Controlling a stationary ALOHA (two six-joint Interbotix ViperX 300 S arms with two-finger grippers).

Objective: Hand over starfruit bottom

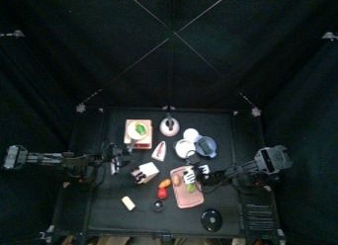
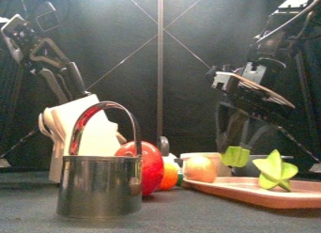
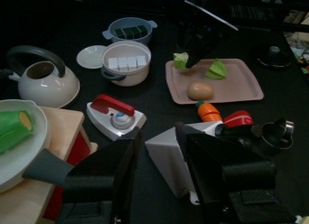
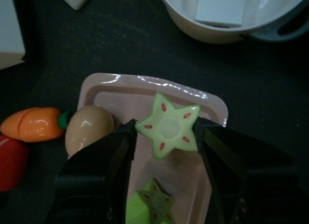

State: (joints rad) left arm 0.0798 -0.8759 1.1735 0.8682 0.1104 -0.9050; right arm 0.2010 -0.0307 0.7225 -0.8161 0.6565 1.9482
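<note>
Right gripper [image 4: 167, 142] fingers [image 4: 111, 154] grip the starfruit piece [image 4: 168, 128].

No text, label, brand, number or sign can be read in any view. Nothing legible is shown on the tray [image 4: 115, 88], the kettle [image 3: 42, 81], the cup [image 2: 98, 185] or the other things on the table.

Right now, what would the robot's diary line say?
right gripper: holding starfruit piece | pink tray | left gripper: open, idle
</note>
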